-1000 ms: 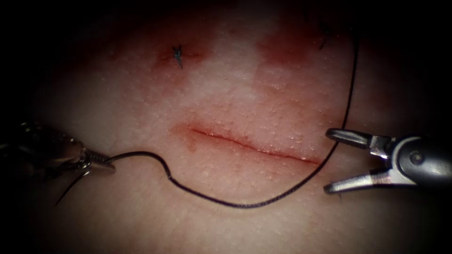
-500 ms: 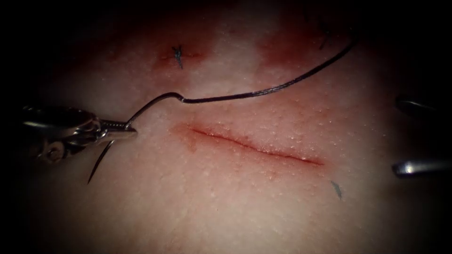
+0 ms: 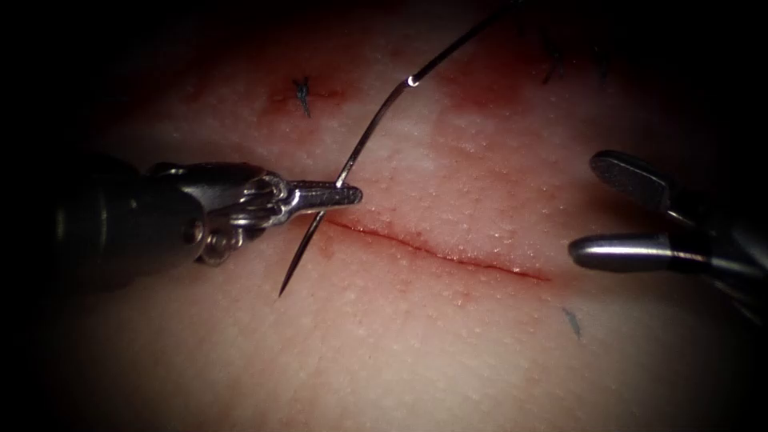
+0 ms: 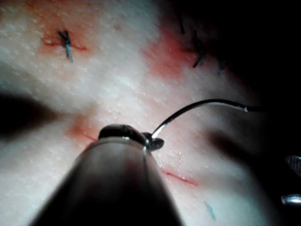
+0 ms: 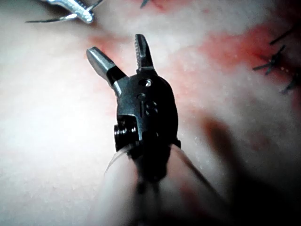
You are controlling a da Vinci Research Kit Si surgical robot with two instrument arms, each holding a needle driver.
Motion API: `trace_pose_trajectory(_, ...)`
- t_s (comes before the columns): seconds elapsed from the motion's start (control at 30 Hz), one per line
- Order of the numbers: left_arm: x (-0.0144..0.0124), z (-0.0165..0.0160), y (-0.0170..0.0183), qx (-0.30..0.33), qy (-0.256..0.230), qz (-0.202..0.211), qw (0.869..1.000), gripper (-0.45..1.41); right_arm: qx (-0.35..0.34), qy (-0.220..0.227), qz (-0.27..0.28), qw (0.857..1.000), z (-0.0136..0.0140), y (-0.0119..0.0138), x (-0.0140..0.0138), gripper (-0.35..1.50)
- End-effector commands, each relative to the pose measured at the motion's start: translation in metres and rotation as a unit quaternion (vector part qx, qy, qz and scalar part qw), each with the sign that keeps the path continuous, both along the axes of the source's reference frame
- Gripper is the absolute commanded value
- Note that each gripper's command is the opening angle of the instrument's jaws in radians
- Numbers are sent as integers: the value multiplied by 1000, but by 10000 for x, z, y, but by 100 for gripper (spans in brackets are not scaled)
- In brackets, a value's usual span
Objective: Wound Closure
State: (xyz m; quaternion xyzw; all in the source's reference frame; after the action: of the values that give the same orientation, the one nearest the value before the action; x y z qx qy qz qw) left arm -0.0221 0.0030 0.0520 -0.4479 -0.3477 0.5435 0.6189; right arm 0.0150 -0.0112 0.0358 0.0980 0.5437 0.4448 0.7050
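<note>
While the left tool [image 3: 340, 194] has its fingers clamped on the needle [image 3: 352, 156] about a third of the way up from the point, the needle stands free of the tissue [image 3: 384, 352], its sharp end hanging below the fingers just left of the cut's left end and its long back arching up beyond them. From the needle's rear end the thread [image 3: 464, 36] runs up and away into the dark. Beside those fingers the cut [image 3: 436, 248] stretches off to the right, unstitched along its length. At its far right end the right tool [image 3: 624, 212] hovers with its fingers spread wide, holding nothing. Short cut ends of thread [image 3: 302, 94] sit in the tissue above the fingers.
</note>
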Motion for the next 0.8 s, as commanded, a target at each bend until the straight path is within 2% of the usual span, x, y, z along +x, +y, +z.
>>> trace_pose_trajectory(0.03,-9,4,-1,4,-12,-7,1000,-45,4,6,8,1000,7,0,20,59)
trace_pose_trajectory(0.23,-28,-4,0,10,-60,-20,998,-45,39,11,37,999,12,4,30,47)
trace_pose_trajectory(0.4,-34,-6,-5,7,-69,-17,997,-45,69,24,53,996,12,6,36,55)
trace_pose_trajectory(0.43,-36,-7,-5,5,-73,-18,997,-45,82,31,60,994,12,8,41,48)
trace_pose_trajectory(0.67,-38,-12,-9,4,-71,-22,997,-45,111,38,82,990,16,19,57,37)
trace_pose_trajectory(0.8,-39,-17,-10,5,-72,-22,997,-45,113,35,91,989,20,24,71,43)
